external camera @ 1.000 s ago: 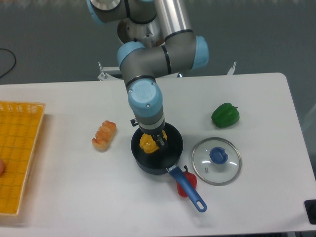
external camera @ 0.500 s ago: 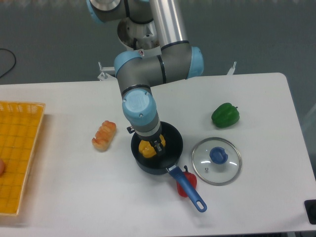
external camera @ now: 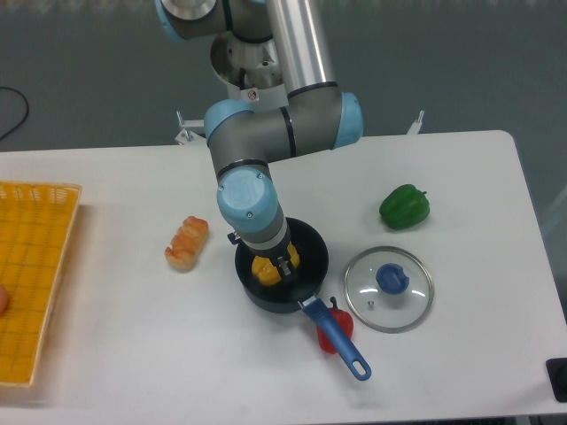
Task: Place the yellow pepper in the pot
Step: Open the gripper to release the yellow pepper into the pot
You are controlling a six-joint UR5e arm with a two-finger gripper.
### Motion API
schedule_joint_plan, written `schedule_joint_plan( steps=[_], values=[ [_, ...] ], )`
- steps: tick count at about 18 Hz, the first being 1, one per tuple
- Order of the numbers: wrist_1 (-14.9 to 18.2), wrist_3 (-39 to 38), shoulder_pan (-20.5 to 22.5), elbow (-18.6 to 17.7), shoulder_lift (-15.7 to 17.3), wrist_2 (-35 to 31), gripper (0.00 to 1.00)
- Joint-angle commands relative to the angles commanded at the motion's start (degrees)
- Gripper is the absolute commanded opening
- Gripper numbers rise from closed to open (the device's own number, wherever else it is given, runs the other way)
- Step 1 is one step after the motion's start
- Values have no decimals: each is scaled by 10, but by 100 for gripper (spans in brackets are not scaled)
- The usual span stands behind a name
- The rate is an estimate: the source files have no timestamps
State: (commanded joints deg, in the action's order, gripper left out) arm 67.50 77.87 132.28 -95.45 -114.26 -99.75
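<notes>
The tool (external camera: 270, 265) reaches down into the pot (external camera: 310, 257) and is clamped on the yellow pepper (external camera: 265, 269), which sits inside the pot. The lid (external camera: 388, 289) lies at its 3 o'clock.

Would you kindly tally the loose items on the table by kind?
Peppers: 3 (yellow, green, red)
Pots: 1
Lids: 1
Baskets: 1
Pastries: 1
Total: 7
</notes>
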Motion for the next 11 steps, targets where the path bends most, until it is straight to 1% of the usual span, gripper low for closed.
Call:
schedule_joint_plan(
  steps=[7,10,11],
  values=[
    [-3,3,-1,1,-7,-9,64],
    [-4,3,-1,1,-10,-9,72],
    [-4,3,-1,1,-11,-9,73]
  ],
)
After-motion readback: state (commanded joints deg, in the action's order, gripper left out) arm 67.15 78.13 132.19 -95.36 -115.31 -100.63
